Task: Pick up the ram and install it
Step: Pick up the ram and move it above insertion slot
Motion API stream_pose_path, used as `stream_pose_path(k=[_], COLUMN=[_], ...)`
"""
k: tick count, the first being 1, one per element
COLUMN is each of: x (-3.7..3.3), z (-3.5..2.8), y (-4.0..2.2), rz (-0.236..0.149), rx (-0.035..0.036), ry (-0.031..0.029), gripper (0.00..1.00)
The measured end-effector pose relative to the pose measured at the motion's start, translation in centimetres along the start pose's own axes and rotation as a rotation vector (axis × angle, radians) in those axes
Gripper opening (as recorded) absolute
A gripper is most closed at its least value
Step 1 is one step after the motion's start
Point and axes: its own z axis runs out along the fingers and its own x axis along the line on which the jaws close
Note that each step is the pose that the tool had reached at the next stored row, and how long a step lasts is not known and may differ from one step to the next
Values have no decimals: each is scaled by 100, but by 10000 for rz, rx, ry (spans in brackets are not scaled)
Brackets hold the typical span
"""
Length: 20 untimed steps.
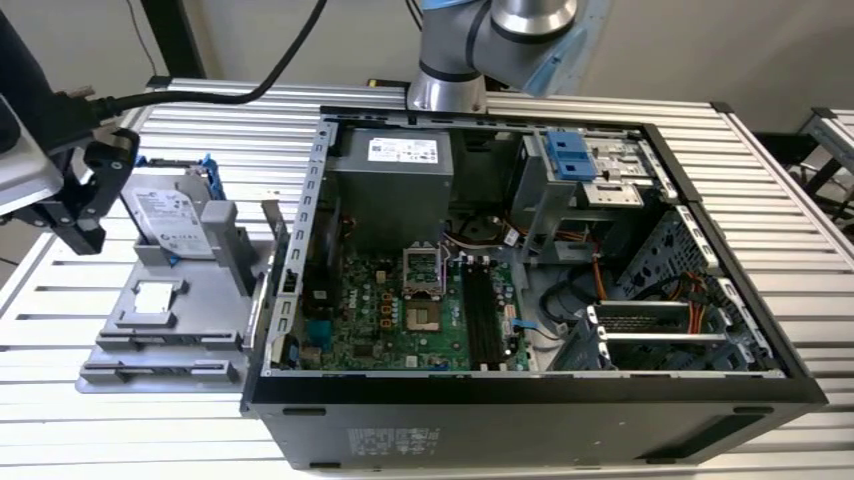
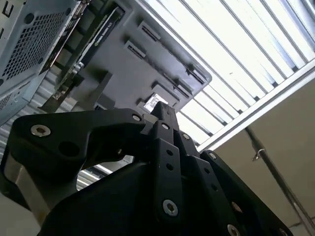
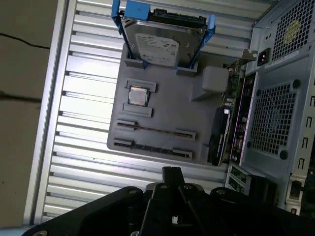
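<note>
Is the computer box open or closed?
Open. In the exterior view the case has no cover on its upward-facing side, so you look straight in at the motherboard.

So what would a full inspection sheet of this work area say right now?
Surface: slatted metal table, carrying an open computer case and a grey tray.
Job's things: ram stands on edge in a tray holder, not gripped; long black slots sit on the case's motherboard.
Clutter: hard drive in a blue frame and a square chip, both on the tray.
Grippers: gripper hovers over the tray's edge near the ram, apart from it.
Cables: black cable runs toward the gripper; orange wires lie inside the case.
Surroundings: bare floor beside the table.
</note>
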Motion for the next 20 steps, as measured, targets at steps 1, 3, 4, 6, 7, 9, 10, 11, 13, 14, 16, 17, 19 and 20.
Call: stream_pose_path(k=[1,3,4,6,7,9,10,11,13,14,16,17,19,20], x=[0,0,0,0,0,0,0,0,0,0,0,0,0,0], z=[0,0,0,0,0,0,0,0,0,0,0,0,0,0], y=[0,0,0,0,0,0,0,0,0,0,0,0,0,0], rz=[-179,-543,-723,-1076,-1265,-1635,-1809,-1994,-2358,-2537,-2913,-3081,-3456,-3641], rx=[0,-2,-3,-3,-4,-4,-4,-4,-5,-6,-5,-4,-2,-1], ry=[15,44,59,87,103,133,147,163,193,207,235,245,270,282], gripper=[0,0,0,0,0,0,0,0,0,0,0,0,0,0])
